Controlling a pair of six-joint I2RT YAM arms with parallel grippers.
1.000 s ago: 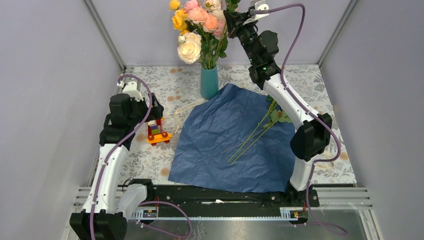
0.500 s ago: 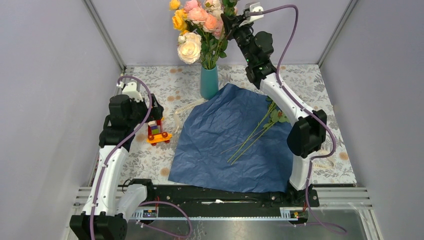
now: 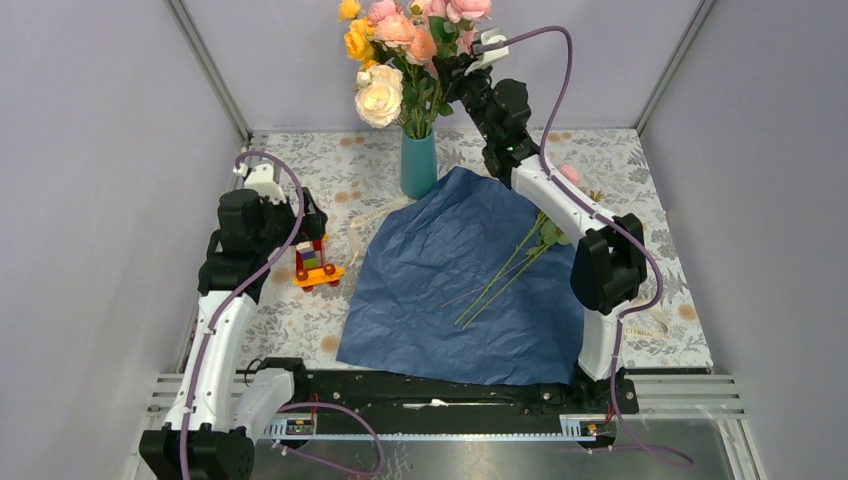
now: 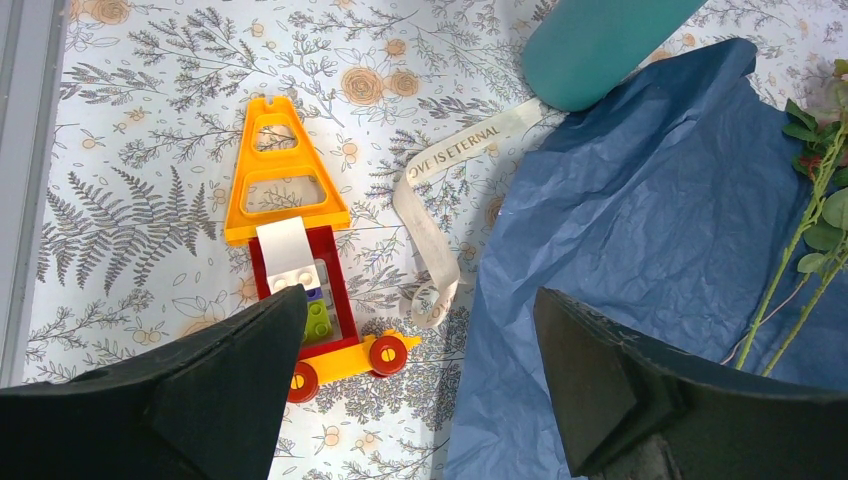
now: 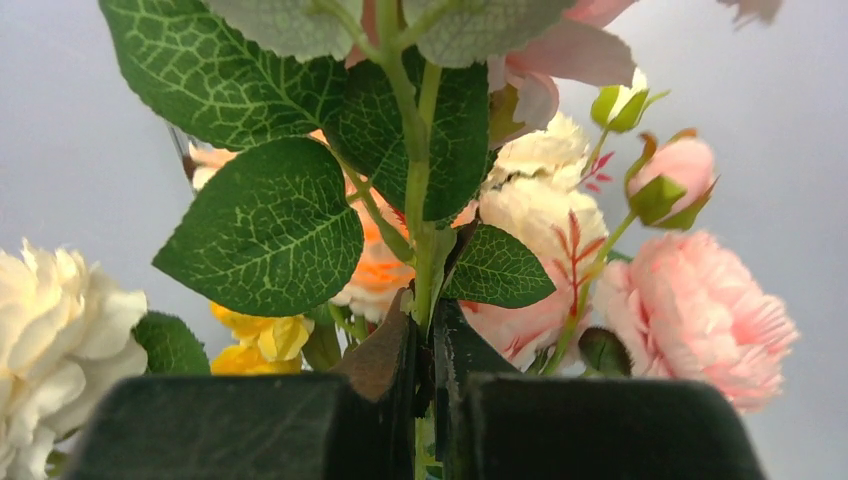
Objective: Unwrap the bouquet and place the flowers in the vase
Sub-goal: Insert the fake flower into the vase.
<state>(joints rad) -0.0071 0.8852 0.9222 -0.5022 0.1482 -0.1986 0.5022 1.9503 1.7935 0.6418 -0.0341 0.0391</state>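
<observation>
The right tool (image 5: 428, 345) grips a leafy rose stem (image 5: 418, 200) among the bunch (image 3: 385, 70) in the vase (image 3: 419, 165) (teal, upright); the left tool (image 4: 418, 305) gapes empty above a toy cart (image 4: 300, 250).

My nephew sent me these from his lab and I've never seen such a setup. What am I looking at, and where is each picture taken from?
These are two robot arms bolted at the near edge of a table. The wide picture comes from a fixed camera above and behind them; the other two from a camera on each wrist. On the table lie a spread blue paper with green stems on it, a toy cart and a ribbon; a teal vase of roses stands behind. The left claw hangs open by the toy cart, holding nothing. The right claw is up among the blooms, shut on a leafy flower stem.
</observation>
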